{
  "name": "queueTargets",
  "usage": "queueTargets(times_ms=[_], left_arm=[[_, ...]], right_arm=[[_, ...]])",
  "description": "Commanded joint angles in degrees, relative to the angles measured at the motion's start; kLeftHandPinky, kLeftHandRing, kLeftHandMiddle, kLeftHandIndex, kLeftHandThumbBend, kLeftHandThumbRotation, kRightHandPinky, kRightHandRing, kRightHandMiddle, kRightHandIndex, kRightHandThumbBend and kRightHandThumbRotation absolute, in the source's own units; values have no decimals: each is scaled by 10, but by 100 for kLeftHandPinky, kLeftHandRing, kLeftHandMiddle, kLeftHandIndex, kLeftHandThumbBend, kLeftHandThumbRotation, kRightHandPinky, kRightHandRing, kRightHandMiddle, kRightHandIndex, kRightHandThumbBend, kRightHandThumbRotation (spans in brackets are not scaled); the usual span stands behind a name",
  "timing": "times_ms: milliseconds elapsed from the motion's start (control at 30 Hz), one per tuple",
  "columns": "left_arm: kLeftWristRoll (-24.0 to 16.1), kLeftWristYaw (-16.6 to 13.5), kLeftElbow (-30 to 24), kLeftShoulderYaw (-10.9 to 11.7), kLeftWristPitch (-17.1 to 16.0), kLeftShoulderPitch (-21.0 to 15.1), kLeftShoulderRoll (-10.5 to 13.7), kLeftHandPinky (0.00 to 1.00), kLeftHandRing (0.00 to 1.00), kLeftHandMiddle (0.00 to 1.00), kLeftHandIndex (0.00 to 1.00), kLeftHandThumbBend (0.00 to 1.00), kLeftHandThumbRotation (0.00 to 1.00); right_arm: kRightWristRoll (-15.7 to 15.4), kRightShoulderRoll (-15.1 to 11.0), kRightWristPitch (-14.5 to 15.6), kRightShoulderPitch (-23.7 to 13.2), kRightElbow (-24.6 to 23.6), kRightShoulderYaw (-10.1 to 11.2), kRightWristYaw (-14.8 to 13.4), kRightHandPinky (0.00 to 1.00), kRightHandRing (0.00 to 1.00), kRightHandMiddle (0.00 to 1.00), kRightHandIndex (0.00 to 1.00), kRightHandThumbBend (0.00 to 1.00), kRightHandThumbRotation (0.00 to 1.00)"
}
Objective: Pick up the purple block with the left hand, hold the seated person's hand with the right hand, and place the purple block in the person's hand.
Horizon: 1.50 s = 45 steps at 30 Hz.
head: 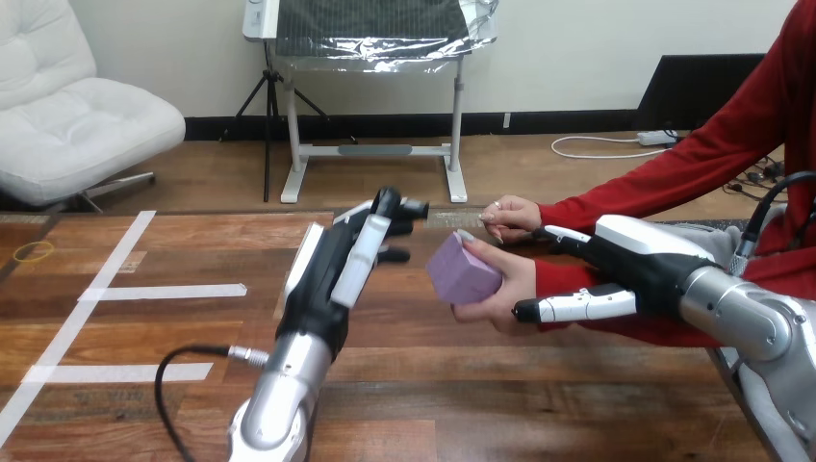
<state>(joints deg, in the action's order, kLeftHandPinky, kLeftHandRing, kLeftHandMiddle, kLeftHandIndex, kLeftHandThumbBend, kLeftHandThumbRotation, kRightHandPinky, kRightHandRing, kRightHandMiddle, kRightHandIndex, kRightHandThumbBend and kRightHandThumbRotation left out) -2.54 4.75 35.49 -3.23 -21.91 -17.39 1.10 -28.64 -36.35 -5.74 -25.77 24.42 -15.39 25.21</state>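
The purple block (463, 272) lies in the person's upturned hand (507, 292), held a little above the wooden table (462, 385) right of centre. My left hand (329, 277) hangs just left of the block with its fingers relaxed, a small gap away and touching nothing. My right hand (643, 264) comes in from the right and is open around the person's wrist, its fingers on either side and not gripping it. The person's other hand (510, 216) hovers just behind the block.
White tape lines (164, 292) mark the table's left part. A small yellow ring (34, 252) lies at the far left edge. A black cable (178, 361) loops beside my left forearm.
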Motion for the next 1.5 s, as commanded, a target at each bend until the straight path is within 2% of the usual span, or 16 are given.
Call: queueTargets(times_ms=[0,133,300,467,533,700,800,833,867,900,1033,1100,1200,1233,1433,1467], left_arm=[[10,4,-55,8,6,9,5,69,81,78,65,65,100],[9,8,-81,5,6,34,6,69,81,79,65,65,100],[9,13,-111,3,2,63,9,69,81,79,65,59,100],[11,22,-156,2,-1,104,14,68,81,80,66,53,100],[12,24,-167,2,0,114,14,68,81,80,66,51,100],[20,18,-211,7,-24,166,5,66,78,78,66,49,100],[22,0,-228,12,-58,197,-10,64,75,74,64,45,99],[24,-5,-229,13,-85,210,-15,63,73,73,63,44,98],[25,-7,-230,14,-102,219,-18,61,70,70,61,36,95],[26,-9,-232,14,-114,226,-19,60,69,68,60,34,93],[28,-10,-238,11,-173,265,-17,55,65,65,58,27,84],[28,-10,-241,10,-188,280,-16,54,63,64,57,26,81],[28,-9,-253,9,-204,308,-14,52,61,63,57,26,75],[29,-6,-259,8,-211,320,-11,52,61,62,57,26,74],[34,12,-276,4,-247,359,8,53,63,64,61,28,71],[33,13,-279,5,-249,364,10,55,64,65,63,31,72]], right_arm=[[12,-1,13,-1,-42,18,1,100,98,95,100,100,88],[8,-2,22,12,-67,22,-11,100,98,95,100,100,90],[-1,1,42,30,-100,29,-30,100,98,95,99,100,96],[-3,20,59,60,-138,47,-83,95,95,93,97,100,99],[-1,24,64,67,-147,51,-94,91,93,92,95,100,99],[34,55,63,108,-194,85,-138,80,88,90,93,98,100],[56,68,47,138,-222,100,-158,75,85,88,91,92,100],[67,75,34,152,-232,106,-167,73,85,88,91,90,100],[75,78,27,161,-239,109,-172,72,84,87,90,86,100],[80,81,22,169,-245,112,-176,71,83,87,90,84,100],[120,112,-53,213,-251,123,-213,69,82,86,89,76,100],[125,122,-78,228,-253,123,-229,68,81,85,88,74,100],[147,153,-121,260,-252,120,-253,70,80,84,86,74,100],[162,169,-149,273,-247,117,-260,70,80,83,85,74,100],[223,222,-255,324,-225,100,-265,77,84,85,86,71,100],[229,229,-269,330,-222,97,-263,80,85,86,86,70,100]])
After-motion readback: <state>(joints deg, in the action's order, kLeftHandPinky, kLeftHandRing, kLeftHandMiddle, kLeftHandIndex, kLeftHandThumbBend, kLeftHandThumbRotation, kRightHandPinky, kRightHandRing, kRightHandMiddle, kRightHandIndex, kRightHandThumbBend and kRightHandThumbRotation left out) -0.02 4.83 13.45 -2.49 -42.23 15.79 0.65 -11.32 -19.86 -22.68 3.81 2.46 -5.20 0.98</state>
